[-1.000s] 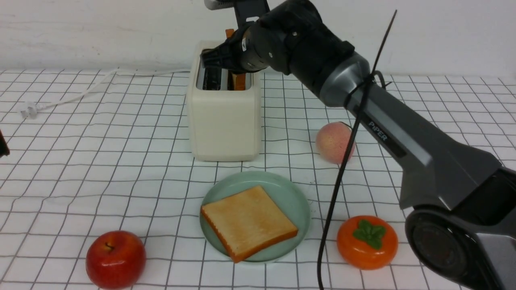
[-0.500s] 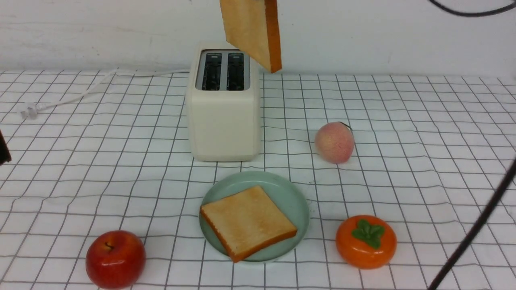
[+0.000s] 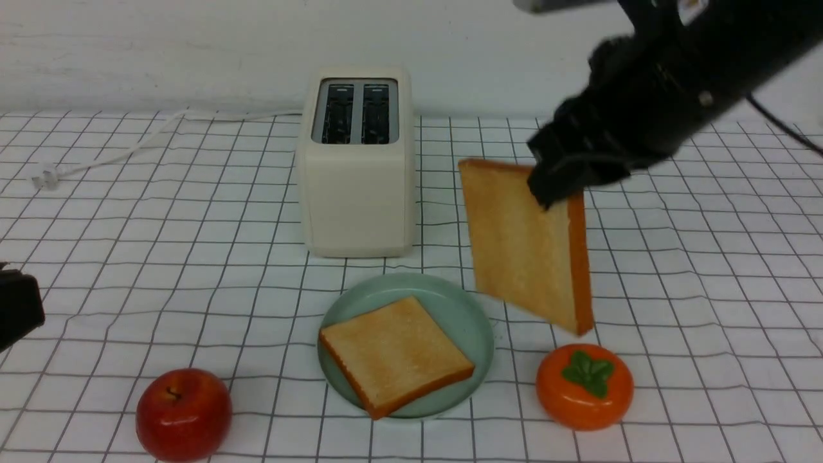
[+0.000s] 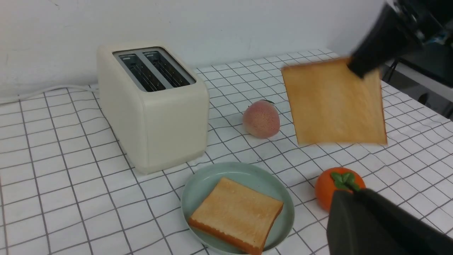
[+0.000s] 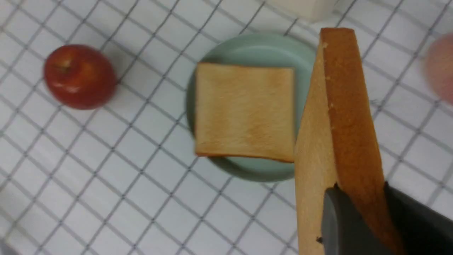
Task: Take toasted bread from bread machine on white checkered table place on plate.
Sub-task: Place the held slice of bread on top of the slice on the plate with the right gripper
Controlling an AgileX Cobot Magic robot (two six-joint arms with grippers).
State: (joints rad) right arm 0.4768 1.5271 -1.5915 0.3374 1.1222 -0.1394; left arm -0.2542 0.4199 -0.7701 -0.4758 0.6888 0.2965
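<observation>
One slice of toasted bread (image 3: 395, 354) lies flat on the mint-green plate (image 3: 472, 315), in front of the bread machine (image 3: 357, 167), whose two slots are empty. A second slice (image 3: 521, 244) hangs on edge in the air, right of the plate and above the white checkered table (image 3: 161, 225). My right gripper (image 3: 559, 183) is shut on its upper corner; the right wrist view shows the slice (image 5: 339, 117) clamped between the dark fingers (image 5: 336, 219). My left gripper (image 4: 348, 198) is shut and empty, low at the far left (image 3: 16, 312).
An orange persimmon (image 3: 585, 386) sits just below the hanging slice's lower corner. A red apple (image 3: 183, 415) rests at front left. A peach (image 4: 261, 118) lies between toaster and hanging slice. The white cord and plug (image 3: 48, 175) trail left behind the toaster.
The right gripper lifted the second slice out of the toaster, then carried it down and to the right, beside the plate. The left gripper edged slightly into the front view.
</observation>
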